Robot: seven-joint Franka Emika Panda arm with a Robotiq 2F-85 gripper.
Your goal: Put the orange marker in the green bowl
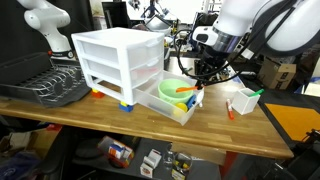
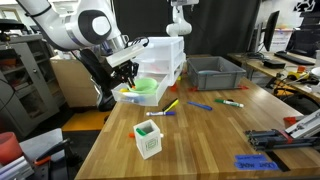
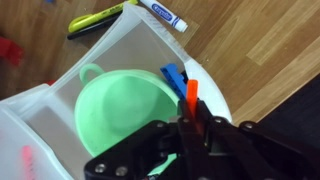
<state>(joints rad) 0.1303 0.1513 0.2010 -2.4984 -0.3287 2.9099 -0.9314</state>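
White drawer (image 3: pixel 40 110) at left, open, green bowl (image 3: pixel 125 110) sitting inside. Blue piece (image 3: pixel 174 78) just beside bowl's right rim. Orange marker (image 3: pixel 191 94) pinched in my gripper (image 3: pixel 192 124): jaws narrow, clamped on it, tip poking past my fingertips, by bowl's right rim. Wood table (image 3: pixel 260 50) at right.

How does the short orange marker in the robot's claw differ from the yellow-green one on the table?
The short orange marker is pinched in the gripper over the pale green plastic bowl; the yellow-green marker lies flat on the wooden table, untouched. The orange marker is one plain colour; the yellow-green marker has a black marker beside it. Both are slim sticks.
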